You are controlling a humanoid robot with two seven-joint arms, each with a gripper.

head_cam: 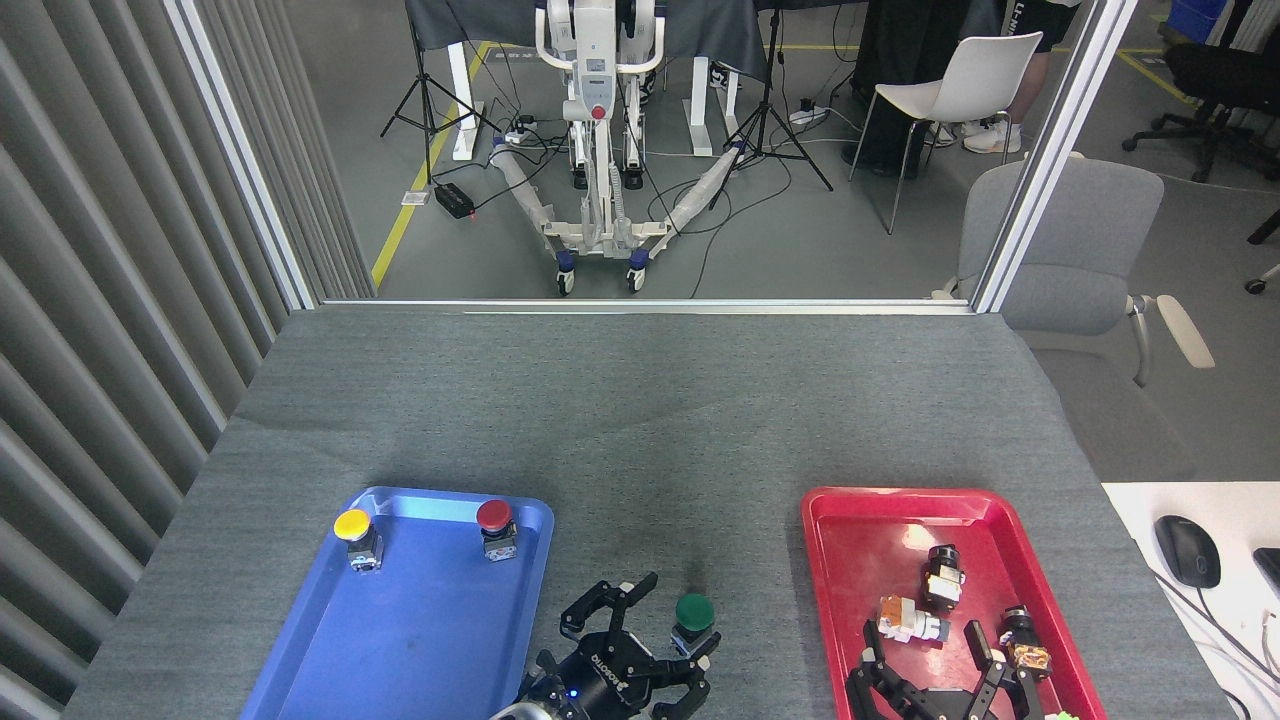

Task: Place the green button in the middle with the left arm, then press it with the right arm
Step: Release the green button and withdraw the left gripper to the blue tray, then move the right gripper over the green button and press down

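The green button (pixel 694 617) is standing upright on the grey tablecloth (pixel 640 420), low in the frame and just right of centre, in the bare strip between the blue tray (pixel 330 650) at lower left and the red tray (pixel 830 560) at lower right. The left gripper (pixel 650 630) is sitting just beside it at the bottom edge, its two pronged fingers spread wide apart; one finger (pixel 600 603) is reaching up to the left of the cap, the other is lying low beside the button's base, and whether that one touches the base cannot be told. The right gripper (pixel 925 655) is resting over the lower end of the red tray, fingers parted and holding nothing, among several small switch parts lying in that tray. In the blue tray, a yellow-capped switch (pixel 357 536) and a red-capped switch (pixel 496 528) are standing upright near its upper rim, well apart from each other. Beyond the table's far edge, a white wheeled stand (pixel 598 140) and a white chair (pixel 960 85) are occupying the upper part of the frame.
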